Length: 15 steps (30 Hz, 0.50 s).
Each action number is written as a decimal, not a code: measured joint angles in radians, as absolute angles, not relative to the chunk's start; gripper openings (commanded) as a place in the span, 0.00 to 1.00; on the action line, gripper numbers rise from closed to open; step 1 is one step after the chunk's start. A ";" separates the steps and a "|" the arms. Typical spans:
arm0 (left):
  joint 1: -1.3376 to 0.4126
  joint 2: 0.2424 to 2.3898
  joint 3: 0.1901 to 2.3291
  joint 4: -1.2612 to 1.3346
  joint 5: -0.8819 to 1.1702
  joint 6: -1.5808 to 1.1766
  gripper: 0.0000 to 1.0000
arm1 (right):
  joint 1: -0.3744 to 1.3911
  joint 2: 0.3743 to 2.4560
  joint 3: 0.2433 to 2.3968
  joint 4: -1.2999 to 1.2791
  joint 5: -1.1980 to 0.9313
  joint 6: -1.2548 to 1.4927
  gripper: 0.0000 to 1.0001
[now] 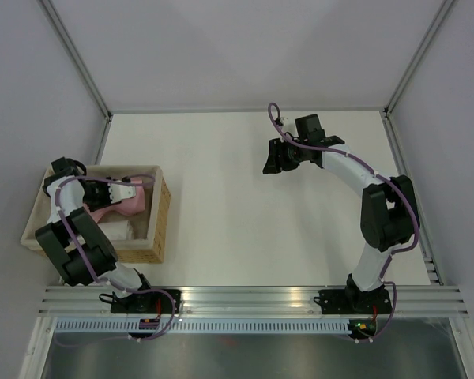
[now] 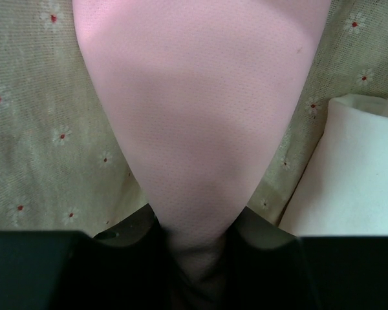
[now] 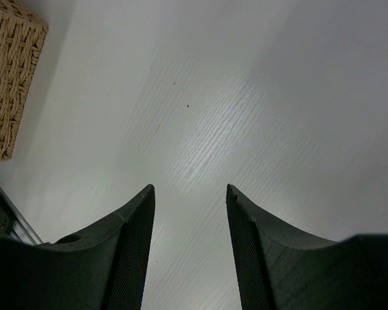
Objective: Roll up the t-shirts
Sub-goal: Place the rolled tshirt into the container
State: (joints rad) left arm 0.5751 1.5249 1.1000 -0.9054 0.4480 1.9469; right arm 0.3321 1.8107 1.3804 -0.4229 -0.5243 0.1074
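The pink t-shirt is inside the wicker basket, which stands at the left of the table. The shirt fans out from a narrow pinched neck of fabric over the floral lining. My left fingers are clenched on that neck, grasping the shirt. Whether its far end rests on the lining, I cannot tell. A white folded cloth lies just beside the shirt, on its right in my left wrist view.

My right fingers are released, spread apart with nothing between them. They hover over bare table well apart from the basket, whose woven corner shows at the edge of the right wrist view.

The step in hand, as I judge it, is arranging the shirt inside the basket. To do it well, I should:

- keep the trailing fabric inside the rim
- keep the white cloth from dragging along
- settle the shirt on the lining

A single pinch bunches soft fabric, so it may land creased.
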 measured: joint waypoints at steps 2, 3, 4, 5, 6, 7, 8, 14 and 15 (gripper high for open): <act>0.575 1.537 1.103 -0.905 0.448 1.947 0.02 | 0.335 1.808 1.380 -0.426 -0.520 0.107 0.54; 0.575 1.544 1.105 -0.905 0.448 1.947 0.02 | 0.336 1.807 1.380 -0.427 -0.518 0.107 0.54; 0.575 1.549 1.108 -0.904 0.448 1.948 0.02 | 0.337 1.805 1.380 -0.427 -0.517 0.107 0.54; 0.575 1.555 1.111 -0.904 0.448 1.948 0.02 | 0.337 1.802 1.380 -0.428 -0.515 0.108 0.55; 0.575 1.562 1.116 -0.902 0.448 1.948 0.02 | 0.337 1.798 1.380 -0.428 -0.514 0.107 0.55; 0.575 1.567 1.121 -0.901 0.448 1.949 0.02 | 0.337 1.795 1.380 -0.428 -0.513 0.108 0.54; 0.575 1.571 1.128 -0.901 0.448 1.950 0.02 | 0.337 1.791 1.380 -0.428 -0.513 0.108 0.54; 0.575 1.586 1.168 -0.843 0.449 1.954 0.02 | 0.339 1.781 1.379 -0.428 -0.496 0.108 0.54; 0.575 1.586 1.168 -0.833 0.450 1.954 0.02 | 0.341 1.781 1.379 -0.428 -0.493 0.108 0.54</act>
State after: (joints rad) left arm 0.5751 1.5856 1.1683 -0.8330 0.4496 1.9541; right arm 0.3408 1.7813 1.3792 -0.4282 -0.4934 0.1081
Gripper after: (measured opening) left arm 0.360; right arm 0.546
